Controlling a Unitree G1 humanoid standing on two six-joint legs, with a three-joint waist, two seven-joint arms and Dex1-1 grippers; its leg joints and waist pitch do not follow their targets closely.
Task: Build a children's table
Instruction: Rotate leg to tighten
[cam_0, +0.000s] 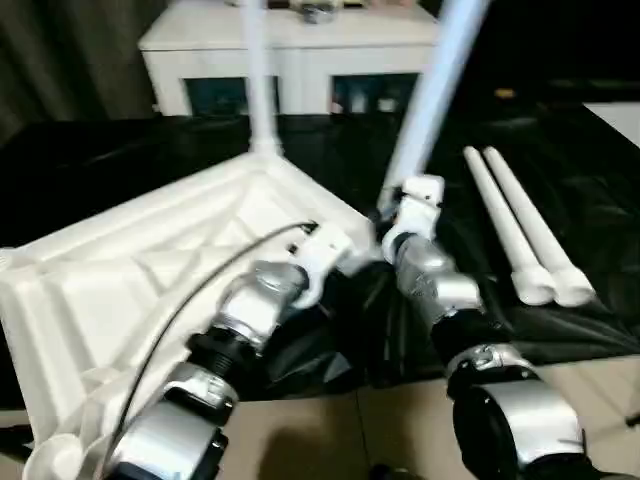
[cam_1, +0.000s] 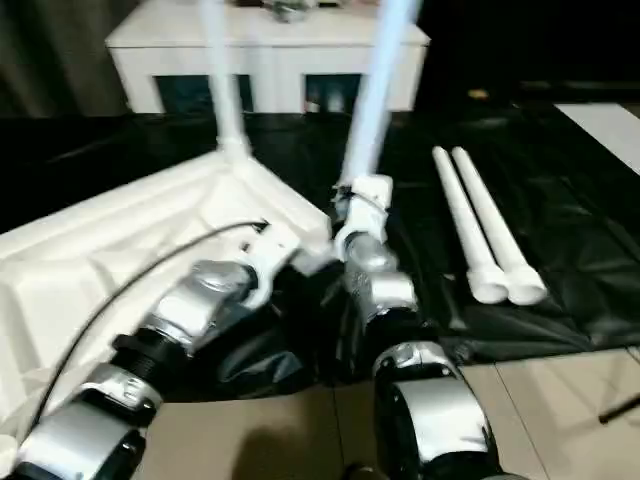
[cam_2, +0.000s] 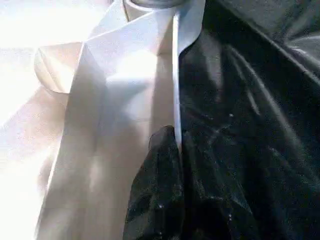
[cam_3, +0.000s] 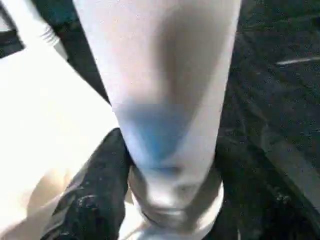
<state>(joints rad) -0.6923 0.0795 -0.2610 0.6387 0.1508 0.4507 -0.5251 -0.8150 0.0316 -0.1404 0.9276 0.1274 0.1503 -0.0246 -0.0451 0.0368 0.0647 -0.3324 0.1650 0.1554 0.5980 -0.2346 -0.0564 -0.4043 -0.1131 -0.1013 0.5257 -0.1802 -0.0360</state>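
The white table top (cam_0: 150, 270) lies upside down on the black-covered table, ribbed underside up. One white leg (cam_0: 258, 80) stands upright in its far corner socket. My right gripper (cam_0: 412, 205) is shut on a second leg (cam_0: 432, 90), held tilted beside the top's right corner; a black finger (cam_3: 95, 190) presses the leg's thick end. My left gripper (cam_0: 328, 243) is at the top's near rim, its finger (cam_2: 157, 195) against the rim's outer wall (cam_2: 125, 100), seemingly clamped on it. Two more legs (cam_0: 515, 225) lie side by side on the right.
A white cabinet with glass doors (cam_0: 300, 60) stands behind the black-covered table (cam_0: 560, 300). The table's near edge meets beige floor (cam_0: 390, 430) just in front of me. A dark cable (cam_0: 190, 300) runs along my left forearm over the table top.
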